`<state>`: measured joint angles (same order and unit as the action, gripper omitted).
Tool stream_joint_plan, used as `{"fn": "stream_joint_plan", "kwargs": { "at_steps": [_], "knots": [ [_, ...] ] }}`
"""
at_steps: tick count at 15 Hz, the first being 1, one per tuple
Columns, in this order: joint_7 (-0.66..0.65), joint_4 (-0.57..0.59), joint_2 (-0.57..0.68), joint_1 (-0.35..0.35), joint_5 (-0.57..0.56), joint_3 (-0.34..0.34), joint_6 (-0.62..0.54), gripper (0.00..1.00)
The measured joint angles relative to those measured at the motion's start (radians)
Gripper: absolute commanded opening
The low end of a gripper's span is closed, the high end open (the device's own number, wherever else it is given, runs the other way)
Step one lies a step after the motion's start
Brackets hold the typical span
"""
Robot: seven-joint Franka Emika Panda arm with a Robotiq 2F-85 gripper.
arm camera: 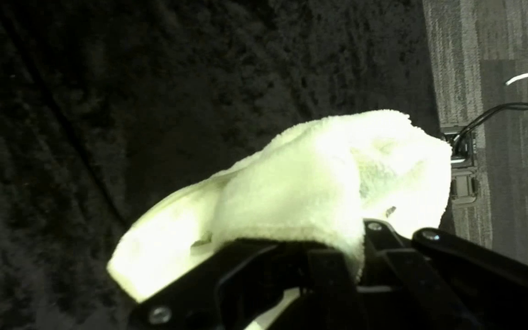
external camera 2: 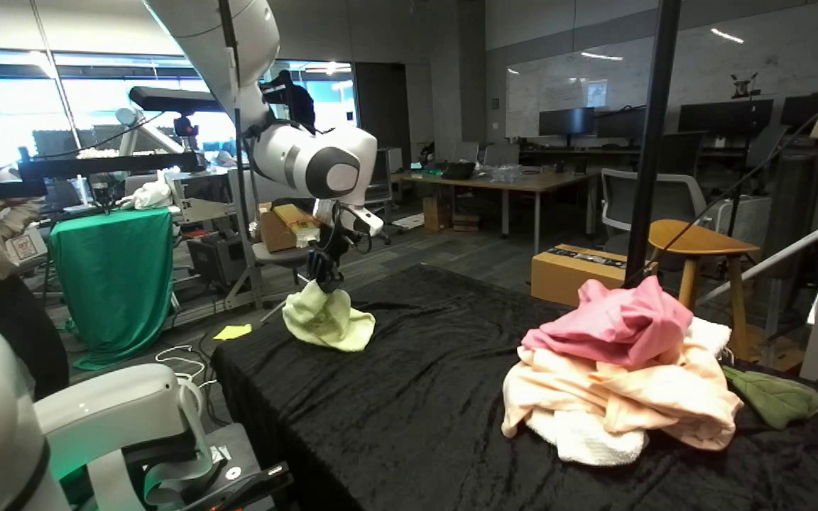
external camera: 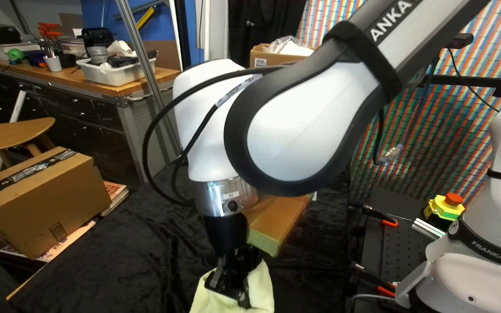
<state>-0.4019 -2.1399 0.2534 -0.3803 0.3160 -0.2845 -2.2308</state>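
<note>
The end effector (external camera 2: 326, 281) is pinched tight on the cloth (external camera 2: 331, 323) — which hangs down near the edge of the tabletop (external camera 2: 416, 376). In the wrist view, the cloth's long way slants — low left to high right.

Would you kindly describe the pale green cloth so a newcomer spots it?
Find the black velvety tabletop. Near one edge, the robot's black hand grips the fuzzy pale green cloth; the pink, peach and white fabric heap lies apart, ungripped.
</note>
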Motion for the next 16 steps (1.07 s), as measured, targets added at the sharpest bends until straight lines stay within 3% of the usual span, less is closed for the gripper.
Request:
{"fn": "stream_joint_plan", "kwargs": {
  "at_steps": [8, 16],
  "knots": [
    [0.061, 0.051, -0.075, 0.127, -0.062, 0.089, 0.129, 0.1],
    [0.098, 0.343, -0.034, 0.249, -0.099, 0.191, 0.292, 0.1]
  ]
}}
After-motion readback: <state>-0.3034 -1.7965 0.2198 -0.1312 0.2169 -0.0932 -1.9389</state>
